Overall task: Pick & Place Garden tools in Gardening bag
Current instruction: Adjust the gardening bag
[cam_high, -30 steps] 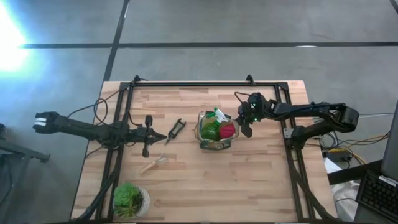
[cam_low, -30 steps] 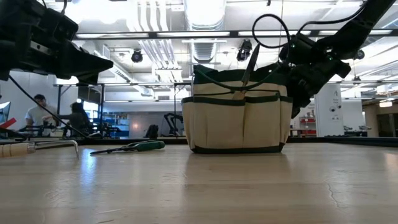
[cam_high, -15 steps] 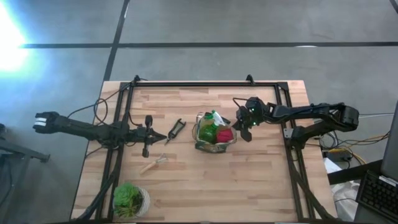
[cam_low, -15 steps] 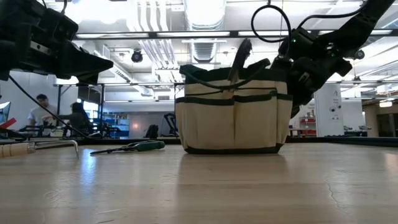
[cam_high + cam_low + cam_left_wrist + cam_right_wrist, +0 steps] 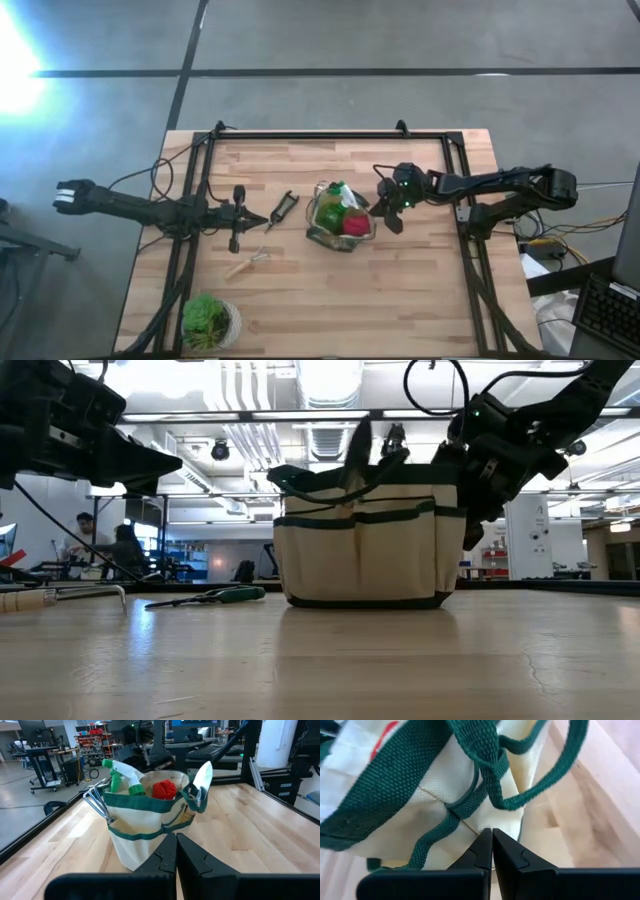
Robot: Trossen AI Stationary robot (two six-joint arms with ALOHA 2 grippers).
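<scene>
Beige gardening bag [image 5: 365, 550] shows no readable writing; both tools' fingers pressed together.

In the high view the tools inside the gardening bag [image 5: 341, 217] show only as small green and red patches, too small to tell apart, and the two tools lying on the bench [image 5: 330, 290] between the bag and the left hand [image 5: 262, 221] are too small to name. In the right wrist view the bag [image 5: 420, 800] fills the left and middle of the picture and runs off its edges, so its contents are hidden. In the low view the wooden-handled tool [image 5: 60, 597] is cut off at the picture's edge, and the bag's wall [image 5: 365, 560] hides all but the tips of the tools in it.
</scene>
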